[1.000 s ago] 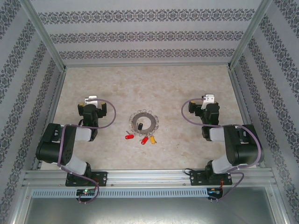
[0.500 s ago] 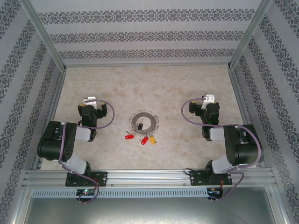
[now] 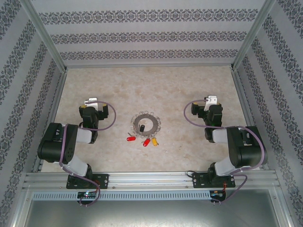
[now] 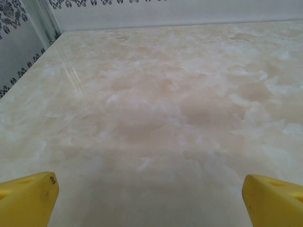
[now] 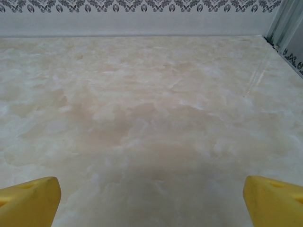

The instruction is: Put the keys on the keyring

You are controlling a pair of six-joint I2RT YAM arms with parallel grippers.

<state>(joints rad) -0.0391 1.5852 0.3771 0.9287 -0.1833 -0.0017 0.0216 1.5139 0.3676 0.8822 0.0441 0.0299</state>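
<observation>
Between the two arms, from the top camera, the keyring [image 3: 146,124] is seen lying flat on the marbled table [image 3: 189,85]. A black key [image 3: 141,128] is within its loop, and a red key [image 3: 131,138], a second red key [image 3: 147,142] and a yellow key [image 3: 154,141] lie just nearer the arm bases. The left gripper [image 3: 91,102] and right gripper [image 3: 211,100] are held well apart from these, one to each side. At the wrist cameras their yellow fingertips [image 4: 28,198] [image 5: 28,201] are shown spread wide and released, over plain marble.
</observation>
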